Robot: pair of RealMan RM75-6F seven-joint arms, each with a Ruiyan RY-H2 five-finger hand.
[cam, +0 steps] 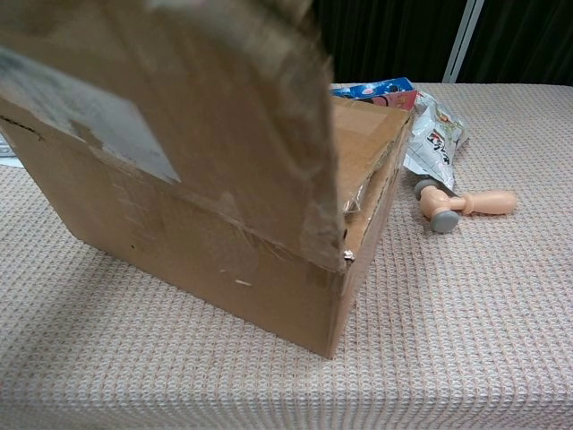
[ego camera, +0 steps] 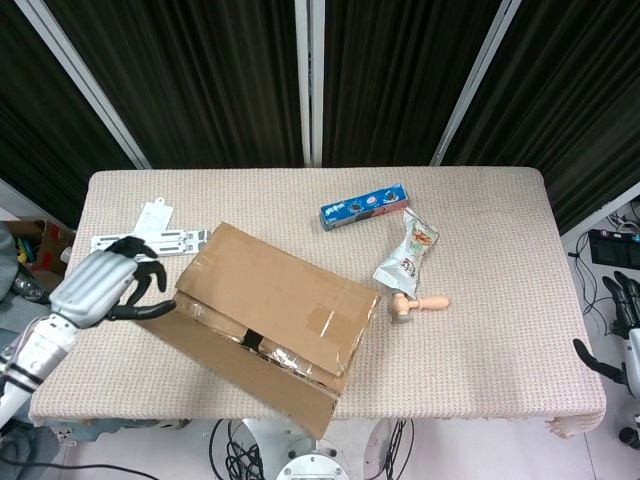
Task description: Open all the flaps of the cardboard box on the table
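Cardboard box [ego camera: 268, 318]: brown corrugated carton, lying at an angle on the near left part of the table [ego camera: 500, 330]. Near long flap [cam: 179, 116] folded outward toward the table's front edge, standing steeply in the chest view. Far long flap [ego camera: 290, 285] lies down over the opening. A dark gap shows at the middle seam; what lies inside cannot be made out.

Handling, judged: board is stiff yet creases readily; torn tape along the edges looks slick and gives poor purchase. The carton appears light, so it is likely to slide or tip on the woven cloth if a flap is pulled without bracing. Best hold is the free edge of the far long flap near the middle gap, fingers hooked under and lifted away. Any short end flaps would come after; none is plainly visible.

Left hand [ego camera: 95, 288]: just off the box's left end, apart from it, fingers curved and spread, holding nothing.

Right hand [ego camera: 622, 308]: only dark fingertips show at the right border of the head view, well off the table; the hand is spread open.

Other items: blue snack box [ego camera: 364, 206], snack packet [ego camera: 408, 255], small toy hammer [ego camera: 416, 304], white slotted strips [ego camera: 150, 240].
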